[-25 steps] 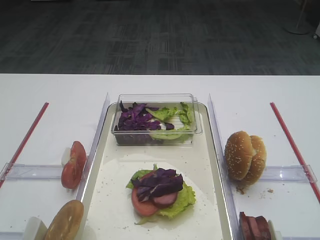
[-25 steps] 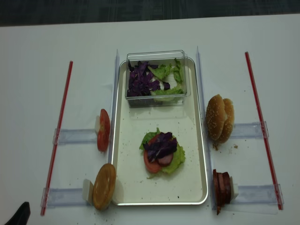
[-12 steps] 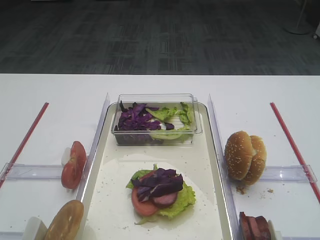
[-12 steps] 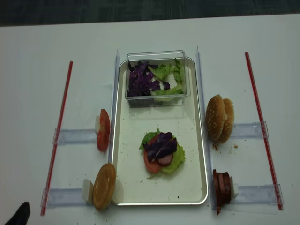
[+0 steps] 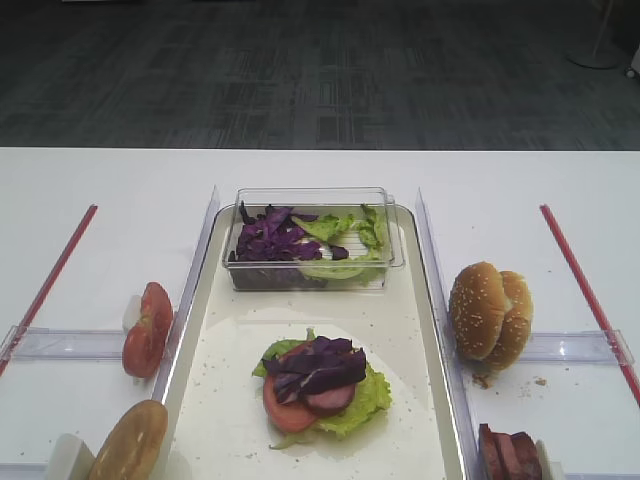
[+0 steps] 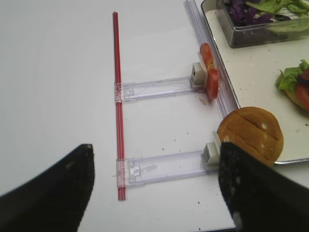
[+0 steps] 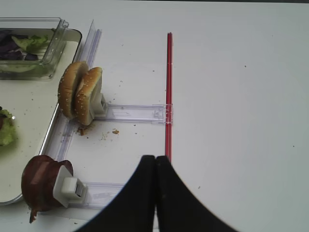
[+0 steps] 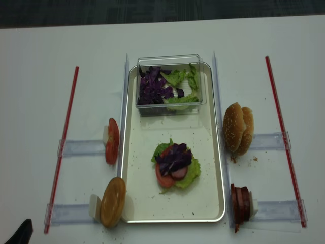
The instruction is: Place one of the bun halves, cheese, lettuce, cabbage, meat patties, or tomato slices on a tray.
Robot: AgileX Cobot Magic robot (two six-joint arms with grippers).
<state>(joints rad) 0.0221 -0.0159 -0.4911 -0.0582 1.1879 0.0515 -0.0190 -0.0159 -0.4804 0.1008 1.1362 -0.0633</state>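
- Exterior high: the tray (image 5: 205,330) holds a stack of lettuce, tomato, meat and cabbage (image 5: 318,366); sesame bun halves (image 5: 488,314) stand on edge to its right.
- Right wrist: the right claw (image 7: 155,159), fingers together, hangs well apart from those buns (image 7: 80,95). Bread looks light and squashy; I'd pinch its rim gently.
- Left wrist: the left claw (image 6: 154,169) stands wide apart and empty, the plain bun half (image 6: 250,133) just beside its right finger.

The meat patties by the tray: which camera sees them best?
The overhead realsense view: the meat patties show whole, standing on edge right of the tray. The other high view cuts them off at its bottom edge. The right wrist view shows one dark face; the left wrist view misses them.
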